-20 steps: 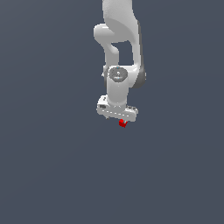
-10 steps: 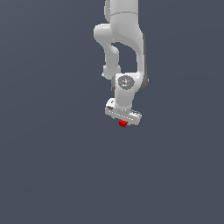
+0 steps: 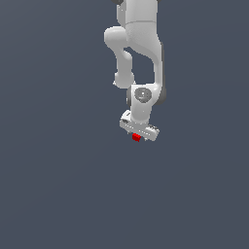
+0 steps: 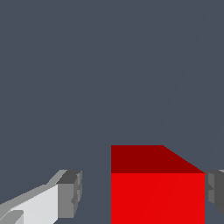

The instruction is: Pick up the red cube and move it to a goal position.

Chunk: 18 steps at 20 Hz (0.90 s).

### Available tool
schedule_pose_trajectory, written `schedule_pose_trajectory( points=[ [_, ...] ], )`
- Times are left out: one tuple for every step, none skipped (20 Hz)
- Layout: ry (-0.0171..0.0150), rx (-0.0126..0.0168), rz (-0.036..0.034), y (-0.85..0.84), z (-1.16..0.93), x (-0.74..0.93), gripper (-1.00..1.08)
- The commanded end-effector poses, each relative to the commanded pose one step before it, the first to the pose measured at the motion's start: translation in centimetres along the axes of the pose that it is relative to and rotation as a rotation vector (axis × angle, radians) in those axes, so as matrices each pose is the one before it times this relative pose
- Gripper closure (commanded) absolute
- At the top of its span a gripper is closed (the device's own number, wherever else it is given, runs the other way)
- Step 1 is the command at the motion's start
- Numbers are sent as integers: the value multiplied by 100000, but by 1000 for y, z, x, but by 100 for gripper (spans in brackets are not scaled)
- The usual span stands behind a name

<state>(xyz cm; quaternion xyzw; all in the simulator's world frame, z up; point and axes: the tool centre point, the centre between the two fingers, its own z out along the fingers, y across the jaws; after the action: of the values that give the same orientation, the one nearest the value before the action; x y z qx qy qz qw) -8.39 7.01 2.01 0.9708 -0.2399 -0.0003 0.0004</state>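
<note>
Against the plain grey backdrop of the exterior view, the white arm (image 3: 138,53) comes down from the top edge, w/ the claw (image 3: 138,134) at its lower end, approx. mid-frame and a bit toward the exterior view's right. The red cube (image 3: 136,137) sits right under the claw body, tucked at the fingertips; it looks to be resting on the grey floor. In the wrist view, going across: one light grey finger (image 4: 65,194) w/ a darker pad stands apart from the cube (image 4: 157,192), a clear gap of backdrop between them; the cube's other side is touching or nearly touching the second finger (image 4: 215,192) at the frame edge. So jaws are around the cube but contact shows on one side only; can't tell if it's truly gripped or loose. Vs. 0.5 s ago: claw sits slightly further toward the exterior view's right and a touch lower, cube in about the same spot; vs. 1.0 s ago same drift, wrist more turned.
</note>
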Motion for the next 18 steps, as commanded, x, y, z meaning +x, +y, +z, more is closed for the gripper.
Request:
schedule_pose_trajectory(
  points=[
    [36, 90, 190, -47, 13, 44, -92],
    [0, 0, 0, 0, 0, 0, 108],
    [0, 0, 0, 0, 0, 0, 108],
    [0, 0, 0, 0, 0, 0, 108],
    [0, 0, 0, 0, 0, 0, 108],
    [0, 0, 0, 0, 0, 0, 108],
    [0, 0, 0, 0, 0, 0, 108],
    [0, 0, 0, 0, 0, 0, 108],
    [0, 0, 0, 0, 0, 0, 108],
    [0, 0, 0, 0, 0, 0, 108],
    [0, 0, 0, 0, 0, 0, 108],
    [0, 0, 0, 7, -12, -8, 108],
    [0, 0, 0, -6, -23, 11, 108],
    [0, 0, 0, -18, -69, 34, 108],
    [0, 0, 0, -30, -115, 56, 108],
    [0, 0, 0, -42, -161, 79, 108],
    [0, 0, 0, -54, -207, 101, 108],
    [0, 0, 0, -67, -253, 124, 108]
  ],
)
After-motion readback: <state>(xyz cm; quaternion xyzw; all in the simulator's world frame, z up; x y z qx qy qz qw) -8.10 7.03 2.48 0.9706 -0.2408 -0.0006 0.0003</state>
